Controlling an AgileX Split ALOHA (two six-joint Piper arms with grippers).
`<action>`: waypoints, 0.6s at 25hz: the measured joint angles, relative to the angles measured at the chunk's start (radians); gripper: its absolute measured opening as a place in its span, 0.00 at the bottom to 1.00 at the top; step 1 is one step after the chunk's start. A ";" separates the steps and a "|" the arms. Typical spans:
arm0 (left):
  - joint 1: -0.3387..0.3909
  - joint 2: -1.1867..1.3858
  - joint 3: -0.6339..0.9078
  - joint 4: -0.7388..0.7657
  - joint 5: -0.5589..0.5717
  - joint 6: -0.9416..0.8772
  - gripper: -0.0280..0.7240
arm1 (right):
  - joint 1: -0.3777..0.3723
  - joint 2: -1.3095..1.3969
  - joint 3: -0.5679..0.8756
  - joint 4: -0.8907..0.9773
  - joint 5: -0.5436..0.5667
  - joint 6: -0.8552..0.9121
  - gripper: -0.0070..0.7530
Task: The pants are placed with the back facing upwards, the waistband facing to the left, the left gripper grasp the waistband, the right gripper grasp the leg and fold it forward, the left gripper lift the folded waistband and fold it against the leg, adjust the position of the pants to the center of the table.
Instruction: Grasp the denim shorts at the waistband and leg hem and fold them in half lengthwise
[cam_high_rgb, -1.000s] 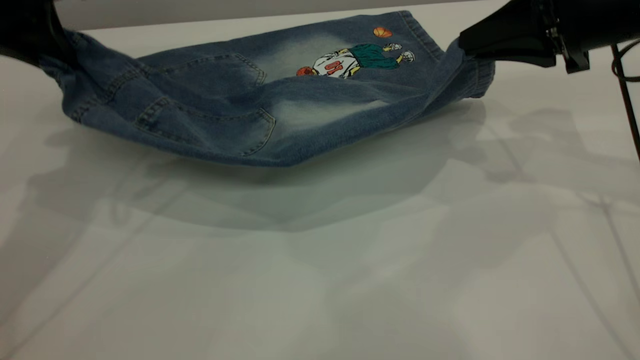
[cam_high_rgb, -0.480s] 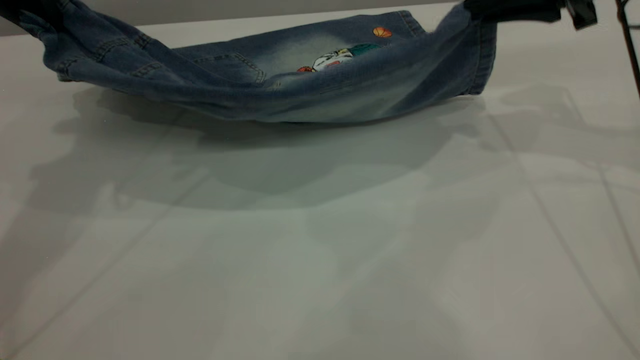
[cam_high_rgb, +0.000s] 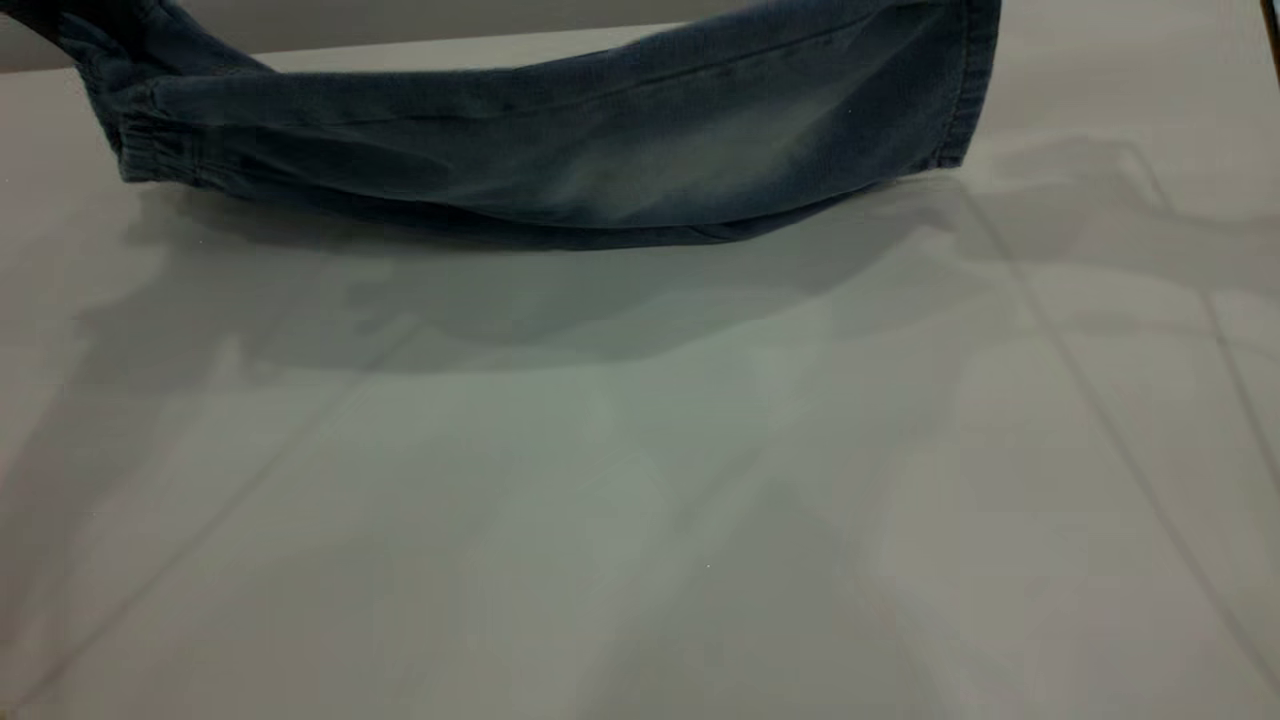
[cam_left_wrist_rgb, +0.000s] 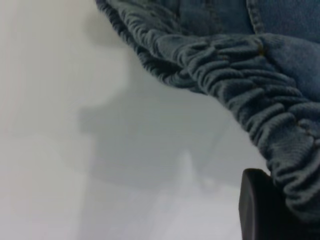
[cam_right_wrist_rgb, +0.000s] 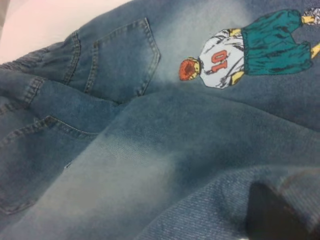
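exterior view: the pants (cam_high_rgb: 560, 160) hang as a sagging sling over the far part of the table (cam_high_rgb: 640, 480), near edge raised at both ends, the faded leg (cam_high_rgb: 700, 150) side facing me. Neither claw shows here, both are off the top of the picture.

left wrist view: the waistband (cam_left_wrist_rgb: 235, 85) bunches up right at my left gripper (cam_left_wrist_rgb: 260, 210). I only see one dark jaw tip with ruched denim sitting against it, so I'd say it's pinched, but I honestly can't tell how closed it is.

right wrist view: back pockets and the cartoon leg lie spread below, with a lifted fold of denim running to my right gripper (cam_right_wrist_rgb: 272, 212). Just a dark blob under cloth; grip state, can't tell.

step: looks like the first fold, carrying the near half forward over the cartoon half.

next: I reckon both arms need to travel together toward the far edge, then lower so hem meets hem before letting go.
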 joint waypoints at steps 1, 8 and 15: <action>0.000 0.016 -0.019 0.000 0.015 0.000 0.22 | 0.000 0.010 -0.009 -0.005 0.000 0.009 0.03; 0.000 0.120 -0.169 0.000 0.096 0.012 0.22 | 0.000 0.076 -0.102 -0.051 0.007 0.055 0.03; 0.000 0.226 -0.326 0.005 0.160 0.016 0.22 | 0.017 0.161 -0.218 -0.087 0.015 0.078 0.03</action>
